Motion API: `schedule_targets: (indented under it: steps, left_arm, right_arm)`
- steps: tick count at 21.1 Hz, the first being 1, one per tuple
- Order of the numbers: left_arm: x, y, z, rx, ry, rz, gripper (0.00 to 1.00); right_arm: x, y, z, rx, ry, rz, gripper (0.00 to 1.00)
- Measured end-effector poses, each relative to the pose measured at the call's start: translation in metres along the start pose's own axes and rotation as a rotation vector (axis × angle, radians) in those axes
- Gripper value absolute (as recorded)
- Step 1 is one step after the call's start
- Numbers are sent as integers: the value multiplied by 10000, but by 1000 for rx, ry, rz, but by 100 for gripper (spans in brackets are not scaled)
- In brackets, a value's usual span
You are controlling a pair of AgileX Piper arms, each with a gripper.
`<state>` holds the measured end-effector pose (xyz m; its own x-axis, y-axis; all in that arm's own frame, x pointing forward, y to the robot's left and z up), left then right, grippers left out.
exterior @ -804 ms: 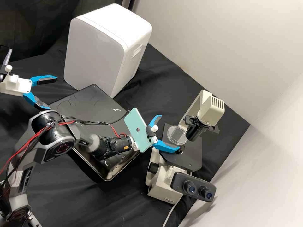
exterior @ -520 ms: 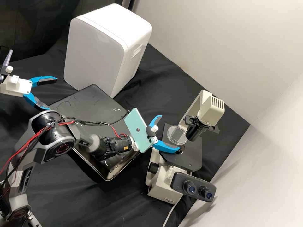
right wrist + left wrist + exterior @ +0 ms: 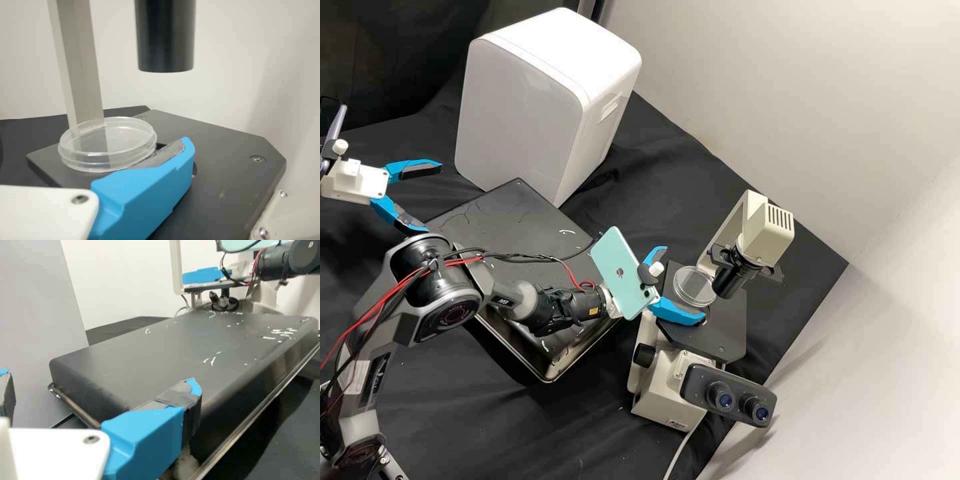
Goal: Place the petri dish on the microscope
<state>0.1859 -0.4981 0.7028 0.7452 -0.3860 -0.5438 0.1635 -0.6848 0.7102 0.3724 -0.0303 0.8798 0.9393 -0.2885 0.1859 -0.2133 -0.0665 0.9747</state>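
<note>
The petri dish (image 3: pixel 695 287) lies on the microscope (image 3: pixel 661 380) stage, apparently just between the right gripper's (image 3: pixel 667 285) fingers. A tray (image 3: pixel 500 220) sits left of the microscope, with a box (image 3: pixel 540 100) behind it.

1. I am working in a laboratory. Lower right of centre in the high view stands a cream microscope (image 3: pixel 663 373) with twin eyepieces (image 3: pixel 737 403) and a flat black stage (image 3: pixel 723 330).
2. A clear petri dish (image 3: pixel 693 285) lies on that stage, under a dark barrel (image 3: pixel 728 280) that points down at it.
3. The bench (image 3: pixel 667 173) is draped in black cloth and runs up to a plain pale wall (image 3: pixel 800 87) on the right of the frame.
4. At upper left I see a white boxy benchtop appliance (image 3: pixel 543 100), with a scuffed dark metal tray (image 3: pixel 507 223) just in front of it.
</note>
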Motion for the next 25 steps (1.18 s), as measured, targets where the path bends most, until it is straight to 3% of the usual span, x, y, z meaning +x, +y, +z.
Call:
schedule_targets:
  steps: [7, 9, 19, 22, 25]
  left_arm:
    - [30, -23, 2, -10, 10, 4, 100]
    - [54, -14, -10, 4, 17, 9, 100]
    - [56, -25, -12, 3, 18, 4, 100]
    - [56, -25, -12, 3, 18, 4, 100]
    - [56, -25, -12, 3, 18, 4, 100]
  right_arm:
    - [130, -30, 26, -5, -8, -3, 100]
    - [133, -25, 24, -4, -8, -2, 100]
    - [147, -5, 45, -22, -23, -4, 100]
    - [171, 9, 130, -49, -43, 2, 100]
    - [182, 51, 169, -48, -49, 18, 100]
